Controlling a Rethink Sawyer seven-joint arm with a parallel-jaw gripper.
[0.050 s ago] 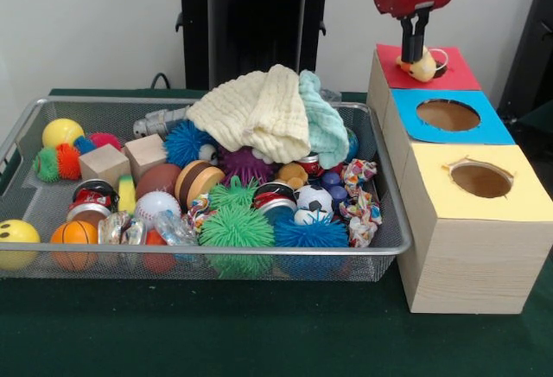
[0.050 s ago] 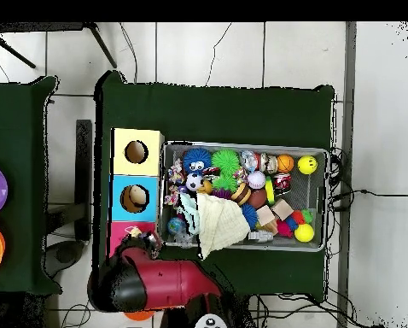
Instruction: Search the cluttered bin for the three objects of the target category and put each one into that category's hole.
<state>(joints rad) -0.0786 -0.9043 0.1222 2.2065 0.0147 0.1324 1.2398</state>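
The gripper hangs over the red-topped box, fingers closed together on top of a small pale yellow object, rounded, possibly a toy duck. The object sits directly below the fingers, at the red box's hole, apparently just at its rim. The wire bin of clutter lies right beside the row of boxes.

Even, bright lighting is observed; soft shadows are cast under the bin; slight blur is noted throughout.
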